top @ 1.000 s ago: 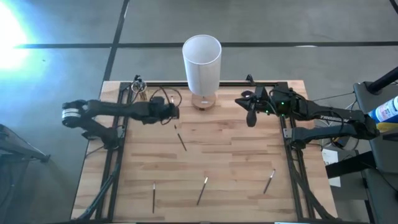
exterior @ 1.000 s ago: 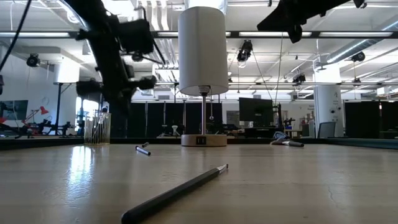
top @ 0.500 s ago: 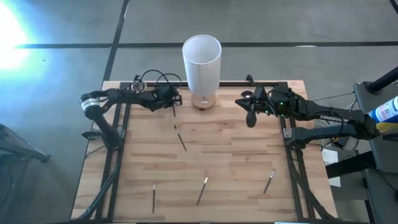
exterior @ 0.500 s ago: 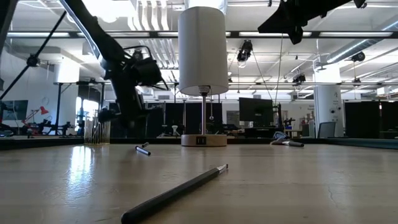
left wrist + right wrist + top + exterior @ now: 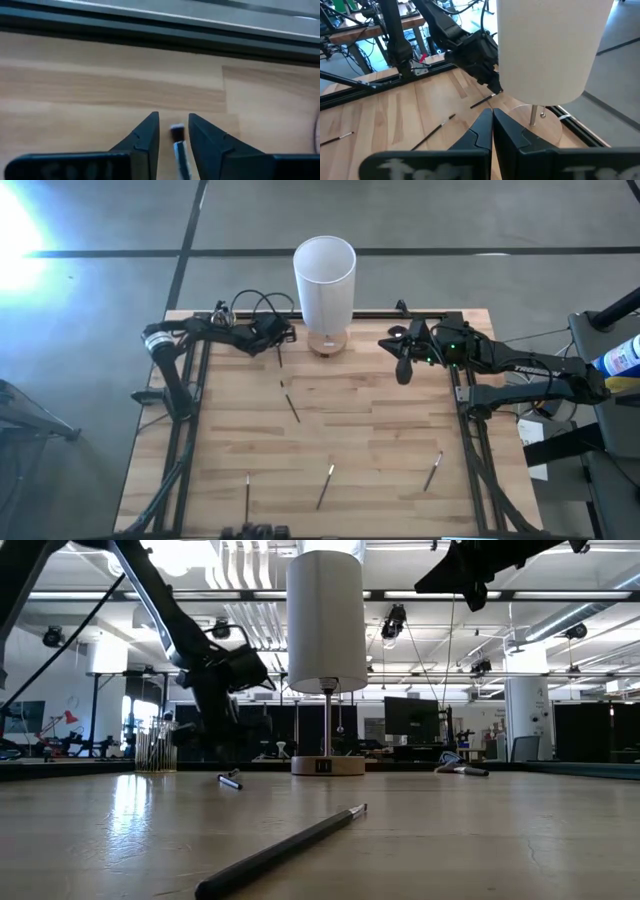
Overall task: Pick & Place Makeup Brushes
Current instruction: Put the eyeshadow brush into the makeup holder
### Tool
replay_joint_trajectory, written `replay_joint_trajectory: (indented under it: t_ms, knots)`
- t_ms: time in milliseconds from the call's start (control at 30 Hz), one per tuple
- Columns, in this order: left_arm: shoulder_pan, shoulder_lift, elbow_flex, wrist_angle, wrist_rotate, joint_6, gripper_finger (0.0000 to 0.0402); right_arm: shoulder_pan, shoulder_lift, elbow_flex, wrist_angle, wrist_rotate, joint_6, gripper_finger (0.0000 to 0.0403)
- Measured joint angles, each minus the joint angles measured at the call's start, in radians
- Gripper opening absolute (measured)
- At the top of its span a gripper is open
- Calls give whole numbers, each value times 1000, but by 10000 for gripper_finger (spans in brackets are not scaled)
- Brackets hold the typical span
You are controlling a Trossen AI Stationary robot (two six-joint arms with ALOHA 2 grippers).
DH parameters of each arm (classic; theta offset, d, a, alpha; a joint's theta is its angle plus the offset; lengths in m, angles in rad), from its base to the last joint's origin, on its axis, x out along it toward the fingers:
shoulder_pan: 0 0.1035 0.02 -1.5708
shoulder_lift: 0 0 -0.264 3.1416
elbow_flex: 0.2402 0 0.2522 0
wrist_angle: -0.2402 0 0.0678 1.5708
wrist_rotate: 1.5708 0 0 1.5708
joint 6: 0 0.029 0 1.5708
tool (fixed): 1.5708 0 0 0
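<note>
Several makeup brushes lie flat on the wooden table: one at the far left, one near the middle [image 5: 292, 408] and three toward the near edge [image 5: 247, 495], [image 5: 325, 485], [image 5: 433, 470]. My left gripper [image 5: 276, 340] is over the table's far left part, partly open around one thin dark brush [image 5: 178, 139]. That brush sticks out below the gripper in the right wrist view [image 5: 481, 102]. My right gripper [image 5: 403, 367] hangs shut and empty above the far right part; it also shows in its own wrist view [image 5: 492, 120]. A small clear cup [image 5: 222, 316] stands at the far left corner. My left gripper has the brush's shaft loosely between its two fingers [image 5: 150, 132], a little below its capped end [image 5: 177, 131], which pokes out past the fingertips. The fingers slant down toward the far edge. The brush lies on the table, and its free part [image 5: 280, 360] points toward the near side.
A tall white cylinder lamp [image 5: 324, 275] on a round wooden base [image 5: 327, 343] stands at the far middle, between the two grippers. Dark rails [image 5: 190, 410] run along the table's left, right and far edges. A short piece [image 5: 283, 383] lies near the middle brush.
My left gripper has gone toward the table's far edge and a little down, its arm folding back toward the far left corner. It has opened partly, and the brush has stayed on the table. My right arm has kept still.
</note>
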Motion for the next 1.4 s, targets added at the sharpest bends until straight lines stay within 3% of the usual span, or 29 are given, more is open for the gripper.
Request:
replay_joint_trajectory:
  t_ms: [333,567,733,867,1100,1400]
  knots:
    - [11,59,27,1,-7,-1,90,0,0,0,1,7,2,8]
    - [12,57,25,-30,-4,-5,13,0,0,0,1,26,2,8]
    - [13,31,26,-55,29,13,1,0,0,0,1,26,2,8]
    - [8,-55,23,-100,51,45,0,0,0,0,1,26,2,8]
    - [-13,-283,10,-138,-31,80,0,0,0,0,1,25,2,8]
    - [-112,-585,-9,-153,-270,233,0,0,0,0,3,29,-7,8]
